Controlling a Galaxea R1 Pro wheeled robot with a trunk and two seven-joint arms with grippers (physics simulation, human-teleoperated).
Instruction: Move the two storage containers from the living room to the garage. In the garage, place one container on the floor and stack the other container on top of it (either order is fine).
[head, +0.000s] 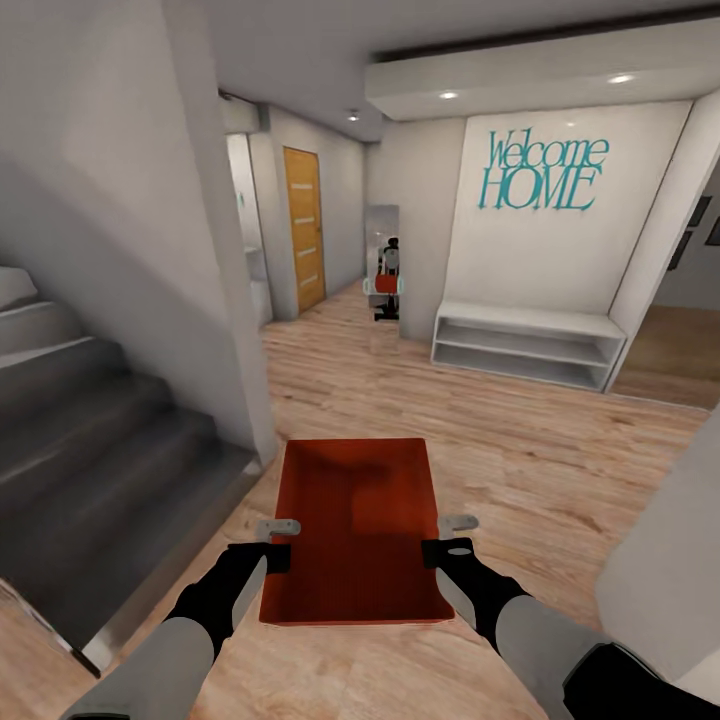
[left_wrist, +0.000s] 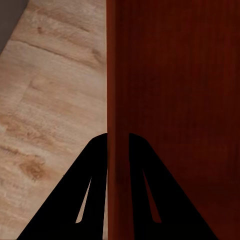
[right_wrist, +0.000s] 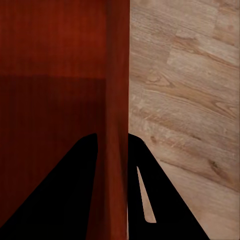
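Head view shows the red bin (head: 355, 530), long side pointing far, pinched by left fingers (head: 279, 527) and right fingers (head: 458, 522), probably tight.

A storage container (head: 355, 530) hangs between both grippers; stairs (head: 90, 440) lie left, a shelf bench (head: 527, 345) ahead right.

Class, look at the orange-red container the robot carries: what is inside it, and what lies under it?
The container looks empty. Light wood floor lies below; the patch directly beneath is covered.
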